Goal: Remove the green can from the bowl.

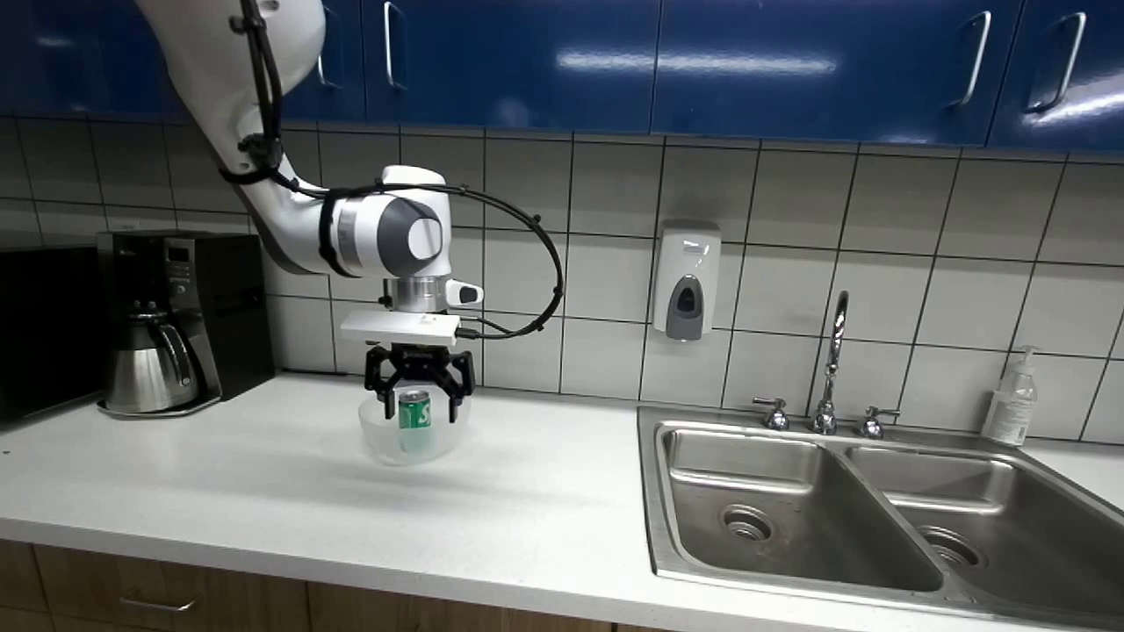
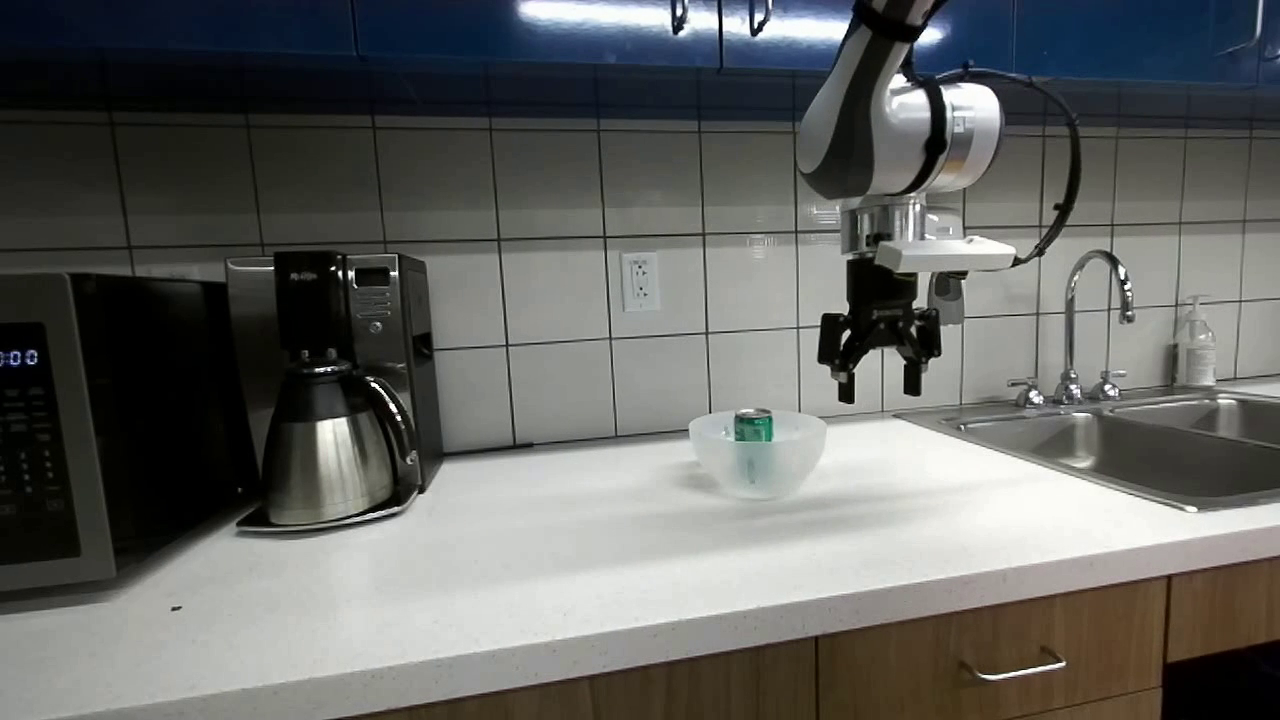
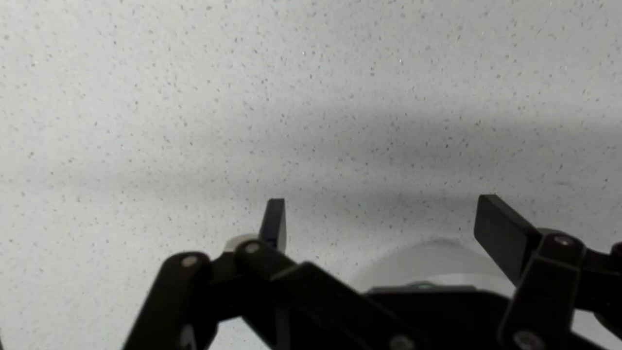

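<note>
"In an exterior view the fingers (image 1: 454, 410) seem to straddle the can (image 1: 415, 412). Are they round it?"

"No, that's only the line of sight. In an exterior view the gripper (image 2: 880, 383) hangs over toward the sink (image 2: 1100, 445), higher than the bowl (image 2: 758, 472) and well apart from it."

"What else does just a single view give?"

"An exterior view has the outlet (image 2: 640, 281) and the lit digits (image 2: 18, 358) on the microwave (image 2: 150, 400). The drains (image 1: 746, 523) also come in just an exterior view. The wrist view is mostly speckled counter (image 3: 146, 121), with part of the bowl low down behind the gripper, and a thin green sliver of the can."

"So where's the can, against the gripper?"

"Upright in the bowl, its silvery top showing above the near rim and its lower part dim through the cloudy wall. It sits lower than the fingers and off to one side of them."

"And the gripper itself?"

"Spread wide, fingers pointing down. From the wrist, counter and a bit of the bowl show in the gap. It touches neither bowl nor can."
</note>
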You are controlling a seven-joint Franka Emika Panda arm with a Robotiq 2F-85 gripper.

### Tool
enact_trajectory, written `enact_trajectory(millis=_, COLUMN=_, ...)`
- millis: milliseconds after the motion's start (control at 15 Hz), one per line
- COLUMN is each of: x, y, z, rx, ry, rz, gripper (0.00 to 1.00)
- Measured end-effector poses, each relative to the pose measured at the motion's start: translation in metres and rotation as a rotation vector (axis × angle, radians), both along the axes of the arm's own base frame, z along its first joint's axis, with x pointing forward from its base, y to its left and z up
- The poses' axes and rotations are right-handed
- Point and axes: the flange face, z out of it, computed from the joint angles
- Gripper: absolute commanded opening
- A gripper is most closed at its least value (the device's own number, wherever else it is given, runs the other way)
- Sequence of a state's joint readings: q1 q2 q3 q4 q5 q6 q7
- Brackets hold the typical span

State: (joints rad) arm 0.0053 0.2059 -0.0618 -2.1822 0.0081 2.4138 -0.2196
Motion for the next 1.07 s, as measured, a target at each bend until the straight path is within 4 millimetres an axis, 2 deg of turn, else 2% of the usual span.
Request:
enact_trajectory(millis=533, x=0.072, y=0.028, z=-0.02, rx=0.009, ry=-0.038, rz=0.027, gripper=1.0)
enact_trajectory(millis=1067, x=0.119, y=0.049, z=-0.031, rx=0.032, ry=-0.054, rz=0.049, gripper=1.0)
